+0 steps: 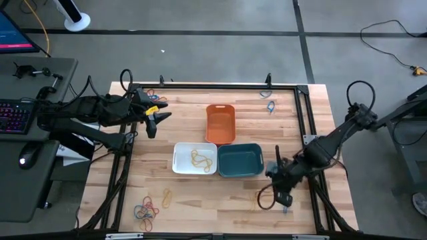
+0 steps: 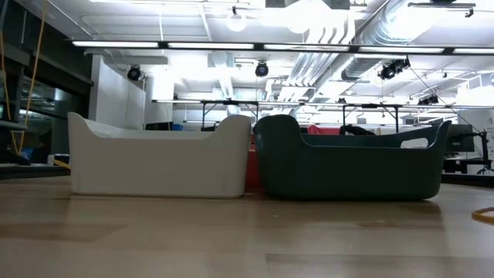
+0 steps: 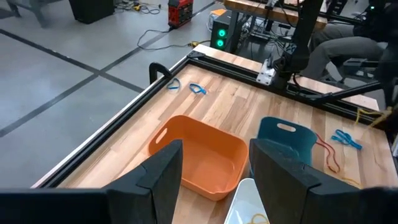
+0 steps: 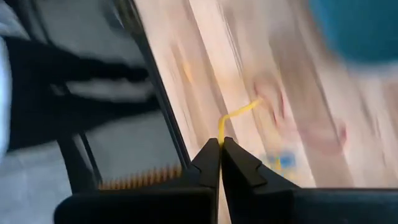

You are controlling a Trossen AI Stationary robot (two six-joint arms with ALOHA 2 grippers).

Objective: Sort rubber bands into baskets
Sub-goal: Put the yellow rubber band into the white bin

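Three baskets stand mid-table: orange (image 1: pixel 220 123), white (image 1: pixel 180 159) and teal (image 1: pixel 239 160). A yellow rubber band (image 1: pixel 200 159) lies in the white one. My right gripper (image 1: pixel 280 187) hangs over the table's near right part, beside the teal basket (image 4: pixel 360 25), shut on a yellow rubber band (image 4: pixel 239 112). My left gripper (image 1: pixel 152 117) waits open above the far left, facing the orange basket (image 3: pixel 199 155). Loose rubber bands lie near left (image 1: pixel 147 210), far right (image 1: pixel 270 107) and by the right gripper (image 1: pixel 263 199). My right gripper pinches the yellow rubber band by one end (image 4: pixel 219 132) between the very tips of its two fingers. The fingers slant steeply down from the table's right side. The band runs out from the tips as a thin strand; the picture is too blurred to show whether its other end touches the wood.
A black metal frame (image 1: pixel 303 120) runs along the table's far and right sides, close to my right arm. Blue rubber bands (image 3: pixel 198 88) lie near the far edge, and a blue band (image 3: pixel 345 138) and a red band (image 3: pixel 326 155) lie to the near right of the teal basket (image 3: pixel 286 140). A keyboard desk (image 1: pixel 20 113) stands left of the table.
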